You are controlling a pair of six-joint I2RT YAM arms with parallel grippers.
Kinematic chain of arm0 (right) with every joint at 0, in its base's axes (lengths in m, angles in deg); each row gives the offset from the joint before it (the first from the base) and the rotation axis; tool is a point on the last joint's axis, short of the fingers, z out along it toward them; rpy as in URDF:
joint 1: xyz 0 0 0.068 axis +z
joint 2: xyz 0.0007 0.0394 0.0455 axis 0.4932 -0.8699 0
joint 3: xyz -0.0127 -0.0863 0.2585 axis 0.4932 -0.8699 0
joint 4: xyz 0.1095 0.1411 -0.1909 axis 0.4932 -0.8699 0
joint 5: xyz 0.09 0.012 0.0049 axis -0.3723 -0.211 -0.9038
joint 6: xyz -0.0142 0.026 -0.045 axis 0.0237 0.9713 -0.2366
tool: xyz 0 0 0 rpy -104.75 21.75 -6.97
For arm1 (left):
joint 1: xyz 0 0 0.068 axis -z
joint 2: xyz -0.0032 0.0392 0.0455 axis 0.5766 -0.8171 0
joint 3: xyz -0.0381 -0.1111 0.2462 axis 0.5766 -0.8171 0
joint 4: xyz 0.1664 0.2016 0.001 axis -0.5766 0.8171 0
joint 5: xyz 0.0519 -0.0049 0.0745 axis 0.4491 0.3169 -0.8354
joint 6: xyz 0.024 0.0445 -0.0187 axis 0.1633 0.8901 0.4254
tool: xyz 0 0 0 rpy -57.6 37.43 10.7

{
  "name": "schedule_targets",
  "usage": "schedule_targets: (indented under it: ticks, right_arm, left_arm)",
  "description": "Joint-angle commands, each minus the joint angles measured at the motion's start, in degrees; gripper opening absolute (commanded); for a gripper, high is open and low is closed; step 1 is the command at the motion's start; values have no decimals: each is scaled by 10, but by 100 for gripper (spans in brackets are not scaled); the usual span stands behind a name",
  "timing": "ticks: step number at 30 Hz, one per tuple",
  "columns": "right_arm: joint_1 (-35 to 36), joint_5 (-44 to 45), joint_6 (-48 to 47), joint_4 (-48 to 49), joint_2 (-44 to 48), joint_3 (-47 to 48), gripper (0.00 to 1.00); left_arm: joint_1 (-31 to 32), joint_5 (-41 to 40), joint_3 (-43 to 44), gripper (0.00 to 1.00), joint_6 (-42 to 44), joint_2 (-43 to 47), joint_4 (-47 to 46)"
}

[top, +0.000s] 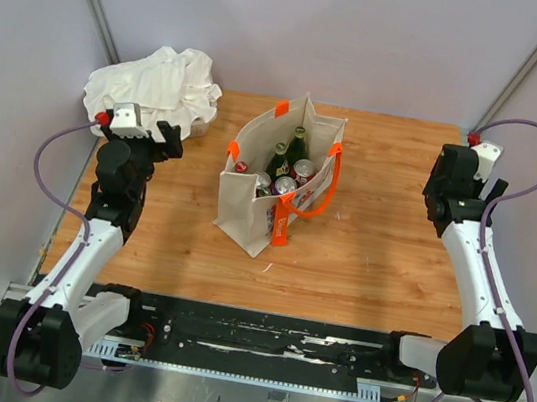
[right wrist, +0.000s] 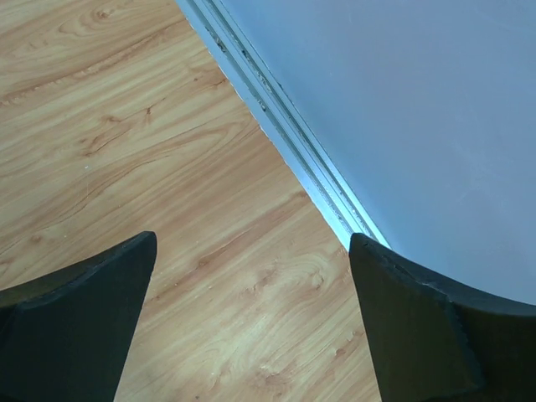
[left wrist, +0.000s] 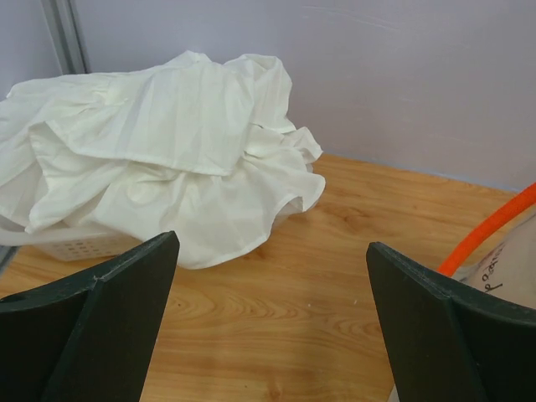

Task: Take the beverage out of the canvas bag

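Left claw (left wrist: pixel 272 243): released, jaws spread wide, nothing between them. Directly below and ahead of it lies the bare wooden table (left wrist: pixel 335 335). Farther ahead and to its left sits a white cloth heap (left wrist: pixel 167 142), draped over a white perforated basket (left wrist: pixel 75 244). Nothing lies between this claw and the canvas bag (top: pixel 249 198), which stands near, off its right finger; the bag's orange handle (left wrist: pixel 494 226) shows there.

Right claw (right wrist: pixel 253 240): released, empty, over bare wood beside the table's edge rail (right wrist: pixel 276 126) and wall. The bag stands well apart to its left.

Bag upright, mouth open. Inside: two green bottles (top: pixel 297 145) and several cans (top: pixel 303 171), the beverage all inside the bag.
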Motion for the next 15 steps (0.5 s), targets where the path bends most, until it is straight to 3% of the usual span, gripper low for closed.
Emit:
schedule_targets:
  ticks: [1,11,15]
  right_arm:
    - [9,21,20,-16,7,3,98]
    - [11,-15,15,11,52,-12,98]
    - [25,-44,-13,43,77,-22,98]
  left_arm:
    - [-3,-5,9,100,-15,15,7]
    - [-3,-57,111,100,-98,-4,100]
    - [-3,-40,149,100,-132,-12,124]
